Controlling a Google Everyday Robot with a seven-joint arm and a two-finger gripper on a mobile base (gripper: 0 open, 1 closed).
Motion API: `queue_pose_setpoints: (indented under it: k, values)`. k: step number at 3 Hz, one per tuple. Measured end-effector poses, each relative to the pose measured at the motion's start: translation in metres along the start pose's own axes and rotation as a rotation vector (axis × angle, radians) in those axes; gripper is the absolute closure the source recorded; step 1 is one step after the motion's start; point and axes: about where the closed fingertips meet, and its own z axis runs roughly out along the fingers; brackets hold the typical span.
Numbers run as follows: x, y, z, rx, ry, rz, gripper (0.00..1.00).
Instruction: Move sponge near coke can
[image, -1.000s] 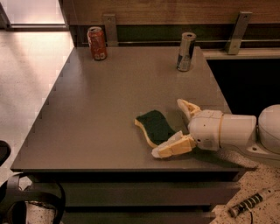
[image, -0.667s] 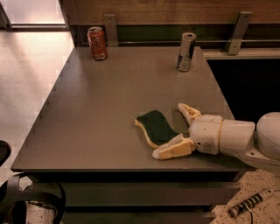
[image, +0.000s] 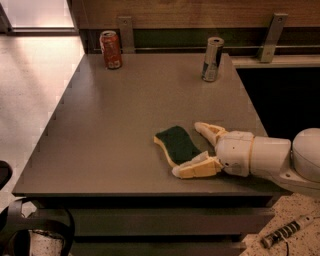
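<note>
On the grey table (image: 100, 140), the robot's white arm (image: 270, 157) is reaching in from the right edge, and its gripper (image: 187, 149) is sitting low over the near-right part of the tabletop. Over the past second the arm is showing only a slight shift: the far finger is edging in toward the near one, so the spread jaws are narrowing a little around the right end of the sponge (image: 175, 142). They are wide apart and gripping nothing yet. The near finger is lying against the sponge's front corner. The sponge itself is lying flat, green side up, where it was a second ago, so the grasp appears to be just beginning and the carry has not started. The coke can (image: 111, 49) is standing upright at the far-left corner, well apart from the sponge. Its white lettering is showing but cannot be read. A taller silver can (image: 212, 59), label also unreadable, is standing at the far right.
</note>
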Motion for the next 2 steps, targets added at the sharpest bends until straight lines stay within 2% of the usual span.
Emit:
queue_pose_setpoints:
  k: [2]
  values:
    - [-0.0009,0.0007,0.0008,-0.002,0.001,-0.002,0.83]
